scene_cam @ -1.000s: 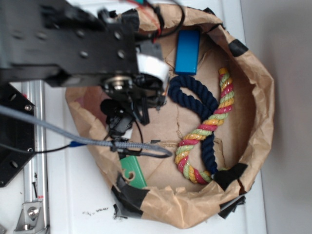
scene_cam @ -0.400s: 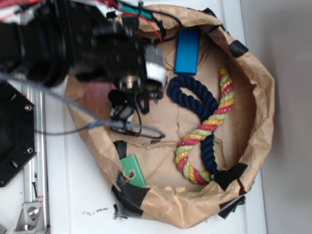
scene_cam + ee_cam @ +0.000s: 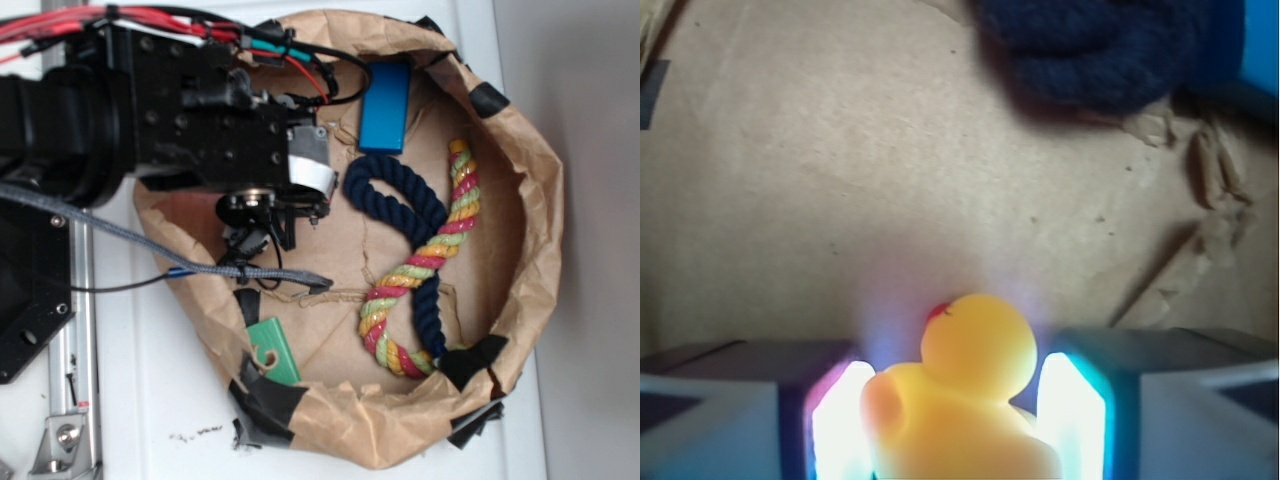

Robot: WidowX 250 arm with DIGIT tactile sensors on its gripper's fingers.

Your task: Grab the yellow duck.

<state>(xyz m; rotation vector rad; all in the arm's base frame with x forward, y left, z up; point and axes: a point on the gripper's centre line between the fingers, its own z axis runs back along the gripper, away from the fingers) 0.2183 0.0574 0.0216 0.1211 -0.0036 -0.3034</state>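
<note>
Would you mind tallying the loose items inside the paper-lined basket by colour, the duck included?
Yellow: 1, the yellow duck between the gripper fingers
Blue: 1, the blue block
Navy: 1, the navy rope
Multicoloured: 1, the striped rope
Green: 1, the green piece
Total: 5

The duck [image 3: 960, 400] is smooth rubbery plastic with a soft sheen. The tool [image 3: 958, 420] has glossy, glowing translucent pads [image 3: 1072, 420]. The bag [image 3: 530, 150] is crumpled matt brown paper, patched with black tape [image 3: 270, 405]. Both ropes [image 3: 420, 260] are coarse twisted cord. The block [image 3: 385, 105] at upper centre looks smooth and satin.
</note>
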